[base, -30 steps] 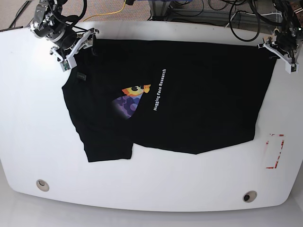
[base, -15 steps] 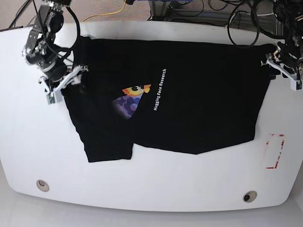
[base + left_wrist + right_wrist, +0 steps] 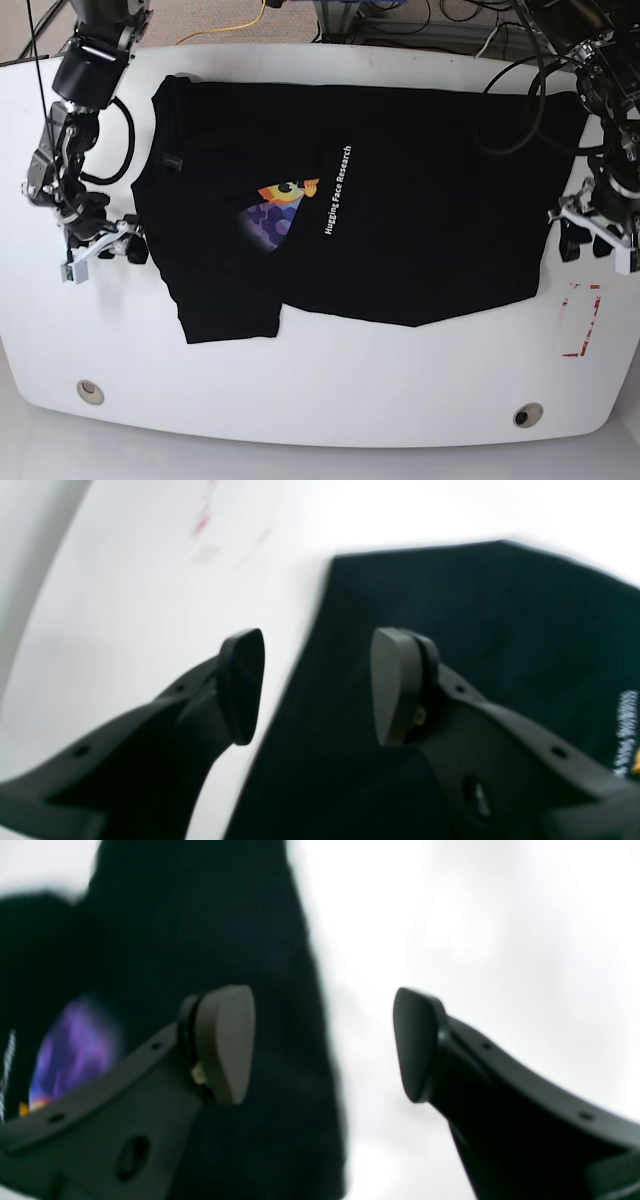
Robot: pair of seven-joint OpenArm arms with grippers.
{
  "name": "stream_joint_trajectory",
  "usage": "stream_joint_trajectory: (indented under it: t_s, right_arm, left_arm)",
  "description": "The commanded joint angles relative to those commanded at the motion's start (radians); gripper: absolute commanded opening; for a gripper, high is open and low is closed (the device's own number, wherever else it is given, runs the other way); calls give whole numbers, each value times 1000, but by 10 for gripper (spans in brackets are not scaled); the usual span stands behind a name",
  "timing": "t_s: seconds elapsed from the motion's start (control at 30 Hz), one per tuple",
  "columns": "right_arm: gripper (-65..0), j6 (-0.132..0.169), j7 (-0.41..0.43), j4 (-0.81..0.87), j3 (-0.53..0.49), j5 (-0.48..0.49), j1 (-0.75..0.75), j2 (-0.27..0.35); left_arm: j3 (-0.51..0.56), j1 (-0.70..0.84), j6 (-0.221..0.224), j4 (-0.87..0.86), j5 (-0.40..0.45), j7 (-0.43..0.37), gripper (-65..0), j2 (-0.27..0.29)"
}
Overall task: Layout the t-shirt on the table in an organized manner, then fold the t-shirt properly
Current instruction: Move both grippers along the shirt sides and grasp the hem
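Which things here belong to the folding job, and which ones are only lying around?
Job:
- t-shirt
- table
- left gripper, open
- right gripper, open

Lying about:
- red tape rectangle
- two metal-ringed holes
- yellow cable

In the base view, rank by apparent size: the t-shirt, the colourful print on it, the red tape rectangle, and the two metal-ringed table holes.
Largest to smallest:
1. t-shirt
2. colourful print
3. red tape rectangle, slightly smaller than the print
4. left hole and right hole, which look alike, so unranked
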Motion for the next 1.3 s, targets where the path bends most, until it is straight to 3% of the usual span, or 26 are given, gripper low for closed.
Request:
stream_joint_trajectory:
  t_s: [0.2, 0.3, 0.4, 0.83, 1.1, 1.2, 1.3]
  right_arm:
    - [-231, 5, 121, -178, -121, 5, 61, 29]
    - [-231, 49, 160, -255, -149, 3, 74, 26]
    - [-231, 68, 161, -267, -153, 3, 72, 11]
    - [-235, 68, 118, -207, -155, 3, 28, -95]
    - [-249, 63, 109, -152, -155, 2, -5, -123]
    - [-338, 66, 109, -152, -155, 2, -5, -123]
    - [-498, 66, 109, -152, -155, 2, -5, -121]
  left_arm:
    - [51, -87, 0, -52, 89, 0, -329, 37]
    - [51, -124, 0, -75, 130, 0, -329, 57]
    - [51, -144, 0, -94, 144, -2, -329, 63]
    - [52, -158, 0, -126, 144, -5, -329, 64]
    - [52, -160, 0, -281, 144, -118, -328, 60]
    - [54, -173, 0, -371, 144, -176, -328, 57]
    - [54, -209, 0, -473, 146, -239, -326, 57]
